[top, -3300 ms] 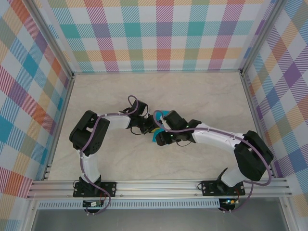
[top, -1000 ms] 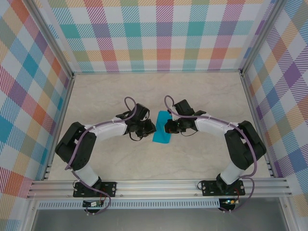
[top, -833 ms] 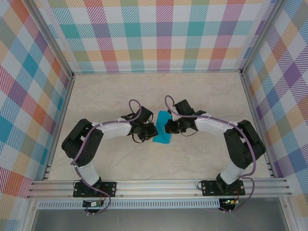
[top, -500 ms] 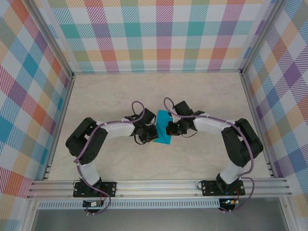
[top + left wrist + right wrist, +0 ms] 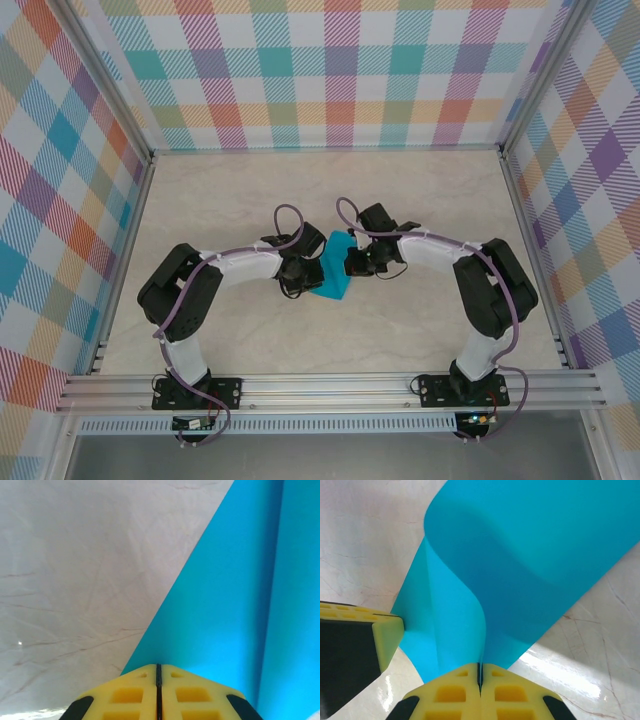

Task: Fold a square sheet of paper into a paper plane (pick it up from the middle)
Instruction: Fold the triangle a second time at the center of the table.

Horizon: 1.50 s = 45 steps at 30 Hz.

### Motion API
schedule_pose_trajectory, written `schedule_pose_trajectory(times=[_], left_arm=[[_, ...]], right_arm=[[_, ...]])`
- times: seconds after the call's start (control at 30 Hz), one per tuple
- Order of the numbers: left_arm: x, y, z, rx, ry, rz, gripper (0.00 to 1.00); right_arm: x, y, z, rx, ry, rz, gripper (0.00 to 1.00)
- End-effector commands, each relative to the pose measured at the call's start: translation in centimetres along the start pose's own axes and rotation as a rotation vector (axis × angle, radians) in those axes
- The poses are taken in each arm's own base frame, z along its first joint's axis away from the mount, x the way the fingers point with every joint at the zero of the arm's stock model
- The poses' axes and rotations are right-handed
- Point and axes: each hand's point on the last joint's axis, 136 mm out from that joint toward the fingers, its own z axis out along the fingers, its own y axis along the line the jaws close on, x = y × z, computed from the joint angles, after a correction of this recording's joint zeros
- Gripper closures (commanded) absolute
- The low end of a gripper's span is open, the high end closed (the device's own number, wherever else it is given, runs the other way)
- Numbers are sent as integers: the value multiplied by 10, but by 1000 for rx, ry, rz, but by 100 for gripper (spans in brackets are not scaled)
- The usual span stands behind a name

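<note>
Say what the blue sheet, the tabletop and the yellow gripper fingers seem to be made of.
Blue sheet: thin matt paper, since it curls and holds creases. Tabletop: glossy marble-look surface, veined with glare; perhaps laminate. Yellow fingers: probably moulded plastic or rubber, with square recesses.
</note>
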Motion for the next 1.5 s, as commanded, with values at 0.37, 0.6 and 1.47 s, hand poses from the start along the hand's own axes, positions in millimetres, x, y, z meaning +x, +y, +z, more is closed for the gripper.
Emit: schedule_pose_trajectory(times=[0.37,0.6,1.47], left_arm=[[8,2,2,-25,34,50,88],[9,2,1,-15,32,53,87],[11,4,2,-20,36,51,87]], right_arm=[[1,7,14,-61,81,-12,96],[2,5,19,-56,88,3,95],[1,-4,27,-14,113,-9,94]])
